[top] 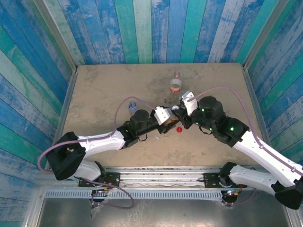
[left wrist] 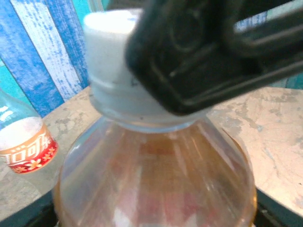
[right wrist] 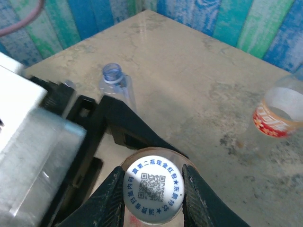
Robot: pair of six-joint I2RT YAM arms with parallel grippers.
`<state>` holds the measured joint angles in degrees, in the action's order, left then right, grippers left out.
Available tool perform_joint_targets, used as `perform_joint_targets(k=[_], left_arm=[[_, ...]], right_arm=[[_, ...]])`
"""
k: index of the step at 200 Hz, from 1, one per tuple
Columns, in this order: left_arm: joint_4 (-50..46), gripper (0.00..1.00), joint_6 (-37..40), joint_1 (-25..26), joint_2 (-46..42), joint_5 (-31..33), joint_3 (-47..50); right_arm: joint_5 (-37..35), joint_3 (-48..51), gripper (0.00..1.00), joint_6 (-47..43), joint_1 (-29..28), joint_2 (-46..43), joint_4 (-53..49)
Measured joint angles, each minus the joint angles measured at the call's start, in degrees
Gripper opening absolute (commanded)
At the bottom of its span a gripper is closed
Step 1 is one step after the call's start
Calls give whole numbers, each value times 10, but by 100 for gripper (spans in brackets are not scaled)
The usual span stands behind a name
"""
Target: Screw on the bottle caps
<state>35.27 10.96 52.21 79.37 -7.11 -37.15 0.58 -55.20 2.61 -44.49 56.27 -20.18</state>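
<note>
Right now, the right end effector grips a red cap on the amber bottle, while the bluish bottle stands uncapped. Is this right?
No. The right end effector grips a white cap, as the right wrist view shows; the red cap lies on the table. The rest holds.

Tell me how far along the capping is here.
Nothing is clearly finished. In hand: the right gripper clamps the white cap atop the amber bottle. Remaining: the red cap lies loose, the bluish bottle stands open; the red-labelled bottle top is unclear.
</note>
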Motion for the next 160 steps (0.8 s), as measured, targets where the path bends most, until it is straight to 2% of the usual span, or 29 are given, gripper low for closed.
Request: perform_joint_targets(k=[14, 24, 44, 60, 92, 128, 160], left_arm=[[16, 100, -2, 0, -1, 5, 0], [22, 94, -4, -2, -1, 5, 2], [24, 94, -3, -2, -15, 1, 17], [22, 94, -5, -2, -44, -1, 40], [17, 94, -23, -2, -124, 2, 79], [4, 94, -56, -2, -197, 24, 110], [-26, 94, -69, -6, -244, 41, 127]], right_arm=[[-27, 0, 13, 10, 1, 0, -9], [-47, 0, 13, 14, 2, 0, -12], [-78, 3, 13, 13, 17, -6, -12], [-82, 8, 13, 8, 61, -10, -5], [-55, 9, 13, -4, 185, 10, 44], [9, -10, 13, -9, 292, 128, 136], [34, -74, 13, -14, 337, 270, 193]])
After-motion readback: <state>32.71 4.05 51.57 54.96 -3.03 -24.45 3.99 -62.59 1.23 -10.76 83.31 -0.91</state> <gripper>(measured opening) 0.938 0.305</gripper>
